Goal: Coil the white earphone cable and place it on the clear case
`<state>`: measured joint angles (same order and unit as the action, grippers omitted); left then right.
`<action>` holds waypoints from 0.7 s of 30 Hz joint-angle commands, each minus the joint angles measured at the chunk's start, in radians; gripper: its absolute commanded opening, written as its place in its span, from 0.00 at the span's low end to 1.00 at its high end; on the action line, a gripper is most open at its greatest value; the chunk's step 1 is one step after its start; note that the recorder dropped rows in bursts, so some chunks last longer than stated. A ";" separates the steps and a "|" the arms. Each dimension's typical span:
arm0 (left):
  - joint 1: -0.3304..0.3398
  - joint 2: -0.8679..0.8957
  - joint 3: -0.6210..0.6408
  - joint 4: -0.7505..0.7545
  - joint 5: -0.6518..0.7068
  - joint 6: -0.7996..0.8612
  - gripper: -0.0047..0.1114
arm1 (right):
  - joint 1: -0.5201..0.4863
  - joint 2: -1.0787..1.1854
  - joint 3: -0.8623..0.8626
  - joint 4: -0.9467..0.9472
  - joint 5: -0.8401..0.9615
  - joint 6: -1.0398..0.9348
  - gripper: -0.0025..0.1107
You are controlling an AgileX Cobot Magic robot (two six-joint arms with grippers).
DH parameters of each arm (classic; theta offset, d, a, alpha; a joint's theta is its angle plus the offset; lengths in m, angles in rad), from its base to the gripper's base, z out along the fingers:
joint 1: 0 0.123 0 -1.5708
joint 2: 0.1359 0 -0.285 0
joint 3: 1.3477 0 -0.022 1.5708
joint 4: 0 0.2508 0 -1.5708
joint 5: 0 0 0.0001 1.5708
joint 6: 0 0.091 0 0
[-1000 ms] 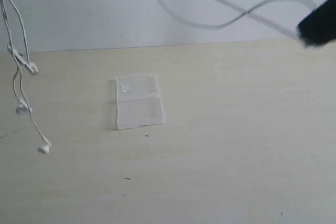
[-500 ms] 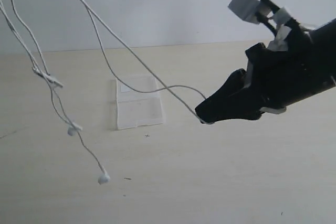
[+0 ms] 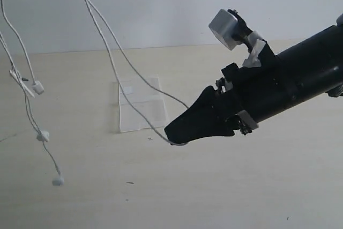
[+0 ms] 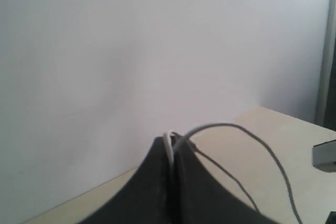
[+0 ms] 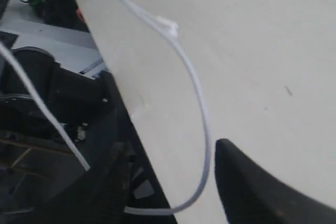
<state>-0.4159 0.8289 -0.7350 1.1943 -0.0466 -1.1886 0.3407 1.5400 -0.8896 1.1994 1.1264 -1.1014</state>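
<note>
Zero loops wound so far: the cable [image 5: 205, 114] hangs in long loose strands above the counter [image 3: 241, 186]. Its earbuds [image 3: 57, 181] dangle far left, well apart from the case [image 3: 142, 108], which lies flat with nothing on it. The left gripper [image 4: 169, 145], outside the exterior view, is pressed together on the cable. The right gripper [image 3: 172, 135], low beside the case, is partly open with cable draped over its tip. Coiling and placing are all ahead. There's open counter all around the case, but slack near the counter edge could snag the gear below.
</note>
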 commanded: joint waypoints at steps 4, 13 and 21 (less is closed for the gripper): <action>-0.002 -0.007 0.002 0.008 0.081 0.046 0.04 | -0.004 0.001 0.003 0.104 0.095 -0.066 0.60; -0.002 0.013 0.002 0.005 0.072 0.046 0.04 | -0.004 0.001 0.003 0.346 0.095 -0.111 0.60; -0.002 0.016 0.002 0.008 0.120 0.074 0.04 | -0.004 0.001 0.001 0.237 0.095 -0.191 0.60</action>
<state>-0.4159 0.8422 -0.7350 1.2030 0.0524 -1.1291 0.3407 1.5400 -0.8896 1.4862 1.2139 -1.2277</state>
